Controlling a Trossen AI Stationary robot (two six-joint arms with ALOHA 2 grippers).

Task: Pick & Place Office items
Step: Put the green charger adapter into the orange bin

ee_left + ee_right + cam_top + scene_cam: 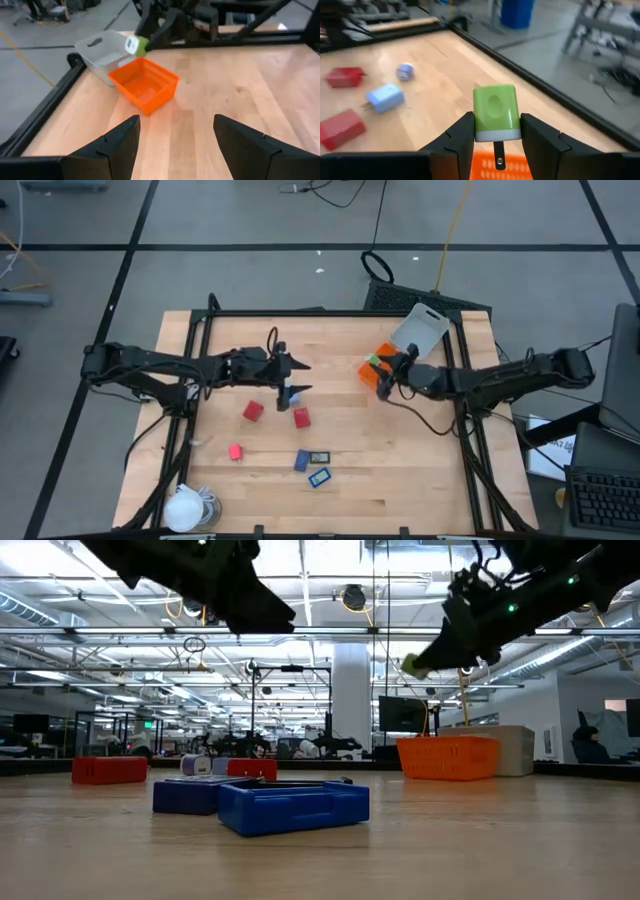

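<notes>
No readable text, label, brand, number or sign anywhere. Nothing legible on blocks, on tray, on table. Paper by table's right edge in high view too small to read.

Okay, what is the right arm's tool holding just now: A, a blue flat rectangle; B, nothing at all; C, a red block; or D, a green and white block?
D: the right wrist view shows the right tool clamped on a green and white block, held over the orange tray.
</notes>
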